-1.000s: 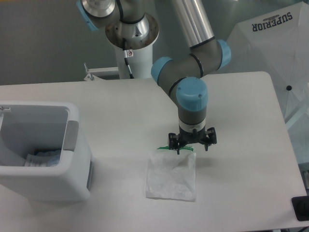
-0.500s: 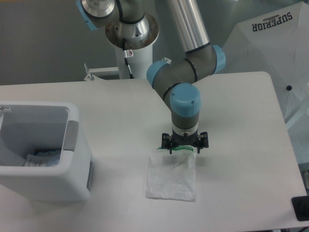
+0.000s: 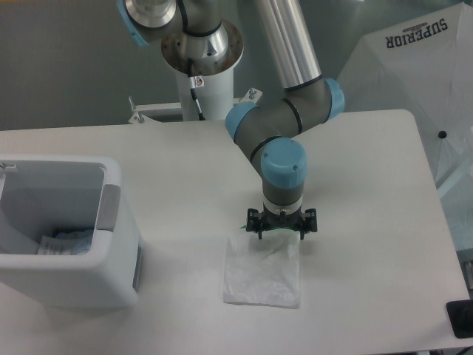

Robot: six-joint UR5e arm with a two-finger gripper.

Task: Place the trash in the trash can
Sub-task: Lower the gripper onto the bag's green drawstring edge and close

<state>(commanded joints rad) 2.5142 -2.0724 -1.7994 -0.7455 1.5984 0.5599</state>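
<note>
On the white table [image 3: 185,155] we see the trash can [image 3: 70,277] at the left, the crushed bottle [image 3: 70,241] lying inside it. Right of it lies the white sheet [image 3: 262,272], our gripper [image 3: 281,231] spread wide over its green-edged far end.

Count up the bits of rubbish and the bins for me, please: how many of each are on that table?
Trash pieces: 2, a crushed bottle already inside the bin and a white sheet lying on the table under the tool.
Trash cans: 1, the white bin.
Total: 3.
</note>
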